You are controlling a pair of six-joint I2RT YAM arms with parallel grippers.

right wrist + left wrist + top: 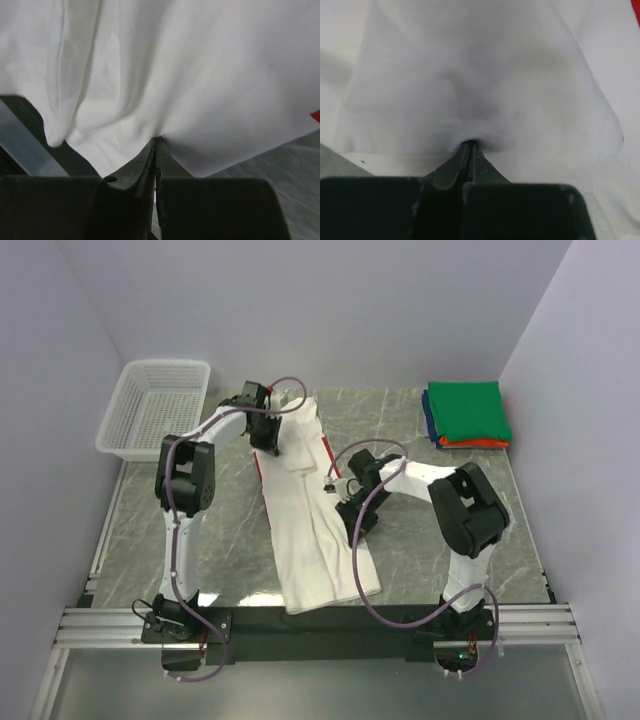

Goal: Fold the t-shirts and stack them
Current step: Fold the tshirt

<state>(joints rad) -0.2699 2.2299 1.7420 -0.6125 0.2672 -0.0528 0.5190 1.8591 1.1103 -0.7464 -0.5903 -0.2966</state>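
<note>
A white t-shirt (310,540) lies folded lengthwise in a long strip down the middle of the table, with red showing along its left edge. My left gripper (268,440) is at its far end, shut on a pinch of the white cloth (470,90). My right gripper (352,512) is at the strip's right edge, partway down, shut on the white cloth (200,90), which puckers at the fingertips. A stack of folded t-shirts sits at the back right, a green one (465,410) on top, blue (427,418) and orange (472,443) edges below it.
A white plastic mesh basket (130,415) stands at the back left corner. The marbled table top (200,530) shows on both sides of the strip. Pale grey walls close in the left, back and right. The black front rail (320,625) runs by the arm bases.
</note>
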